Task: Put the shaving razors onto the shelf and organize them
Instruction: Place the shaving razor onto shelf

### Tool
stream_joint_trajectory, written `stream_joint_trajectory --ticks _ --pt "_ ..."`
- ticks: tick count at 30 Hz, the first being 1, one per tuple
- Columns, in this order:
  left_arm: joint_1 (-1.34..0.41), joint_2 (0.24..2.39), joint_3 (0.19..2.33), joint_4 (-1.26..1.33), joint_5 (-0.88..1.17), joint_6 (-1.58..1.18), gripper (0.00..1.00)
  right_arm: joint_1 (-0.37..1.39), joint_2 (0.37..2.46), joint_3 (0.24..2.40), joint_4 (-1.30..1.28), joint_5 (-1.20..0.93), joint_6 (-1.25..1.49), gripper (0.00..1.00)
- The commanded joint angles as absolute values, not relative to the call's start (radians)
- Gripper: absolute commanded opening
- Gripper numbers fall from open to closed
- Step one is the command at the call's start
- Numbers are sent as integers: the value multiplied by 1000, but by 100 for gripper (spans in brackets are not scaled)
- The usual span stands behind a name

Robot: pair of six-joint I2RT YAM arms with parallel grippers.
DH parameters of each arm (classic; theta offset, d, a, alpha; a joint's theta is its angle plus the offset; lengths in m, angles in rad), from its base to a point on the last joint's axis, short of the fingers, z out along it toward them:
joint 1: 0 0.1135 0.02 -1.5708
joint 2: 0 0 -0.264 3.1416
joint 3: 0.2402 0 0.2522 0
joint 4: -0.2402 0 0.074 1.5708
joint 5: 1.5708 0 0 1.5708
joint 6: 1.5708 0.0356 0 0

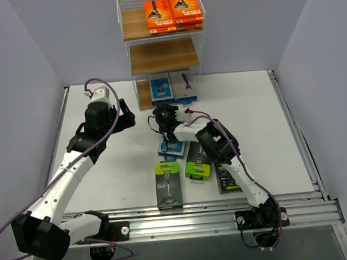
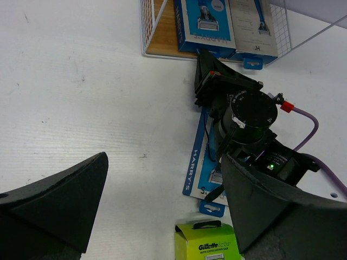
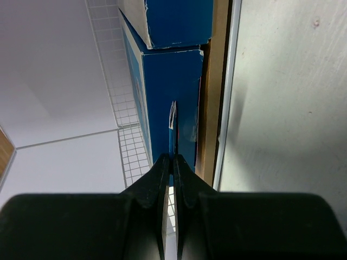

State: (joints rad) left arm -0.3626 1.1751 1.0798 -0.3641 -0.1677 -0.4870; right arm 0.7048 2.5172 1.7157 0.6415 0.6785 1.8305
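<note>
The right end effector (image 3: 169, 164) hides its own tips from the overhead camera. Its wrist view shows them pressed together on what looks like the thin blue hang tab of a blue-and-white razor pack (image 3: 171, 92), which lies on the lowest board of the white wire shelf with wooden boards (image 1: 163, 54). A second blue-and-white pack (image 2: 196, 162) on the white bench (image 1: 105, 170) is half covered by that arm. A black pack with a lime-green top (image 1: 227, 180) lies partly under its forearm. The left end effector (image 1: 127, 118) hangs spread wide above the bench, holding nothing. Orange razor packs (image 1: 173, 12) sit on the fenced top tier.
</note>
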Motion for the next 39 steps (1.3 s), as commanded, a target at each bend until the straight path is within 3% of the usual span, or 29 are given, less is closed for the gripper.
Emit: stream_joint_trajectory --ticks 1,21,24,28,39 --pt "-356 1175 1126 -354 -153 -491 94 693 2536 1776 632 782 1865 0" --pt "-354 1178 1134 -367 -164 -477 94 715 2563 1822 638 871 1842 0" --pt "-354 1178 1132 -365 -163 -476 94 713 2562 1824 641 868 1830 20" --pt "-351 1177 1131 -364 -164 -476 94 713 2557 1832 641 862 1819 33" --pt "-347 1166 1126 -357 -164 -476 94 713 2539 1827 589 836 1836 51"
